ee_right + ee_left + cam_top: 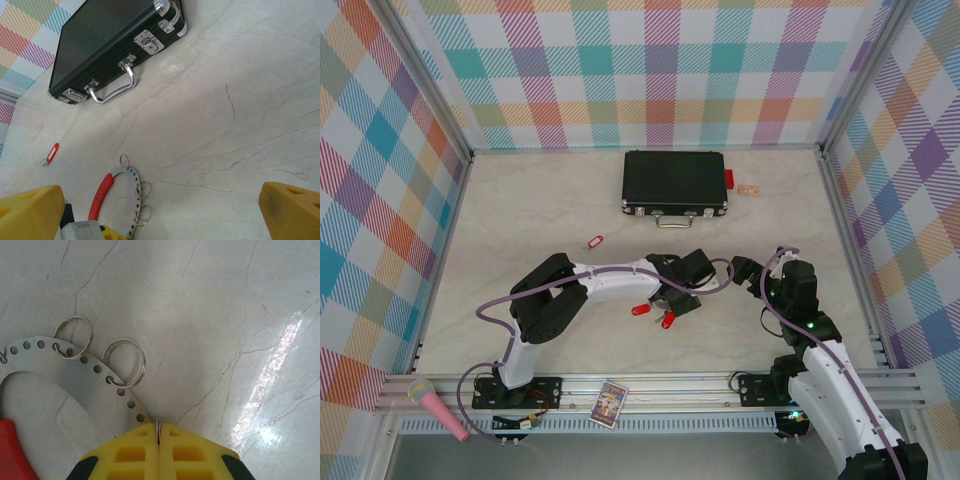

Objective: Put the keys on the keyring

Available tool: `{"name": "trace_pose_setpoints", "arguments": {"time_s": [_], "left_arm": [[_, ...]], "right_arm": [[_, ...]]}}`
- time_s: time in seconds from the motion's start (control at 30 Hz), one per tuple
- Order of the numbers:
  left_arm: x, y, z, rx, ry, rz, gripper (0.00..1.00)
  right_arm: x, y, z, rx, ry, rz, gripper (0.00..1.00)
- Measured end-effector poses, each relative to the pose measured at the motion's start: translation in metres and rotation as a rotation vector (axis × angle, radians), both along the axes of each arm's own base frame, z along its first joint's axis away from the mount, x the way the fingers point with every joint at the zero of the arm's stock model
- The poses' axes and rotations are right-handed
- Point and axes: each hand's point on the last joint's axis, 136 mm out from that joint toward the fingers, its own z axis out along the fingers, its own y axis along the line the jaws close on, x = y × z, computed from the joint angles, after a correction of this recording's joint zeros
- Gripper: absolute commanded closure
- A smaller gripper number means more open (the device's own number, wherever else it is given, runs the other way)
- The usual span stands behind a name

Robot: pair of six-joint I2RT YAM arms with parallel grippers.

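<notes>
Left gripper [158,434]: jaws fully closed, pinching the thin edge of the keyring [70,372] at bottom centre of the left wrist view. The keyring is a flat silver perforated arc. Its red sleeve [103,191] curves off lower left, and three split rings [144,363] hang through its holes. It lies flat on the table [225,315].

Right gripper [161,210]: jaws wide apart, holding nothing, near the keyring on its right.

One loose key [51,151] with a red tag sits left of centre in the right wrist view, well apart from the keyring and below the black case [110,45]. In the top view two small red bits lie just under the left gripper; I can't tell whether they're keys or the sleeve.

My read: the ring is clamped and the key fetch comes next. Suggestions:
- The pinch is on a thin edge, so it's slip-prone. Keep the left arm static and don't twist.
- Lift the arc slightly so the open holes face the right arm.
- Narrow the right jaws before descending, because the key is tiny and flat.
- Grab the key by its red tag and leave its metal loop free for threading.
- Stay clear of the case handle.
</notes>
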Motion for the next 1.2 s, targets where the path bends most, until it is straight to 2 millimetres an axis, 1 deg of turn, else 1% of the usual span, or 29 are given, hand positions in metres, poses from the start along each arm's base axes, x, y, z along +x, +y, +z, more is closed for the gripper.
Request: {"name": "trace_pose_setpoints", "arguments": {"time_s": [0.1, 0.17, 0.2, 0.27, 0.37, 0.43, 0.5, 0.6, 0.63, 0.7, 0.77, 0.87, 0.97, 1.03, 1.1, 1.2], "left_arm": [[0.0, -0.001, 0.003, -0.017, 0.004, 0.012, 1.0], [-0.001, 0.001, 0.011, -0.039, 0.004, 0.021, 1.0], [-0.002, 0.001, 0.019, -0.063, 0.002, 0.027, 1.0], [0.0, 0.001, 0.04, -0.122, -0.007, 0.043, 1.0], [0.006, 0.002, 0.08, -0.244, -0.031, 0.074, 1.0], [0.014, 0.007, 0.109, -0.34, -0.045, 0.102, 1.0], [0.022, 0.012, 0.133, -0.431, -0.06, 0.128, 1.0], [0.032, 0.023, 0.162, -0.56, -0.077, 0.164, 1.0], [0.034, 0.027, 0.168, -0.596, -0.078, 0.176, 1.0], [0.039, 0.036, 0.18, -0.668, -0.075, 0.2, 1.0], [0.045, 0.045, 0.187, -0.728, -0.078, 0.223, 1.0], [0.054, 0.061, 0.198, -0.834, -0.124, 0.245, 1.0], [0.054, 0.077, 0.204, -0.922, -0.19, 0.257, 1.0], [0.052, 0.083, 0.21, -0.969, -0.204, 0.26, 1.0], [0.05, 0.084, 0.225, -1.031, -0.195, 0.245, 1.0], [0.046, 0.084, 0.25, -1.121, -0.189, 0.205, 1.0]], "right_arm": [[-0.001, 0.001, 0.002, 0.006, -0.009, 0.008, 0.01], [-0.001, 0.004, 0.007, 0.016, -0.029, 0.021, 0.01], [-0.001, 0.005, 0.01, 0.022, -0.046, 0.028, 0.01], [-0.002, 0.009, 0.022, 0.04, -0.092, 0.051, 0.0], [-0.005, 0.017, 0.039, 0.065, -0.16, 0.102, 0.03], [-0.007, 0.025, 0.049, 0.081, -0.193, 0.147, 0.05], [-0.007, 0.031, 0.058, 0.094, -0.212, 0.188, 0.1], [-0.006, 0.041, 0.075, 0.112, -0.251, 0.251, 0.16], [-0.006, 0.045, 0.082, 0.118, -0.262, 0.27, 0.18], [-0.002, 0.051, 0.098, 0.125, -0.281, 0.309, 0.26], [0.004, 0.057, 0.114, 0.133, -0.298, 0.343, 0.33], [0.013, 0.071, 0.132, 0.145, -0.31, 0.403, 0.37], [0.017, 0.094, 0.14, 0.137, -0.315, 0.489, 0.41], [0.017, 0.109, 0.142, 0.128, -0.317, 0.547, 0.44], [0.019, 0.126, 0.144, 0.124, -0.321, 0.609, 0.46], [0.022, 0.141, 0.146, 0.125, -0.328, 0.671, 0.58]]}}
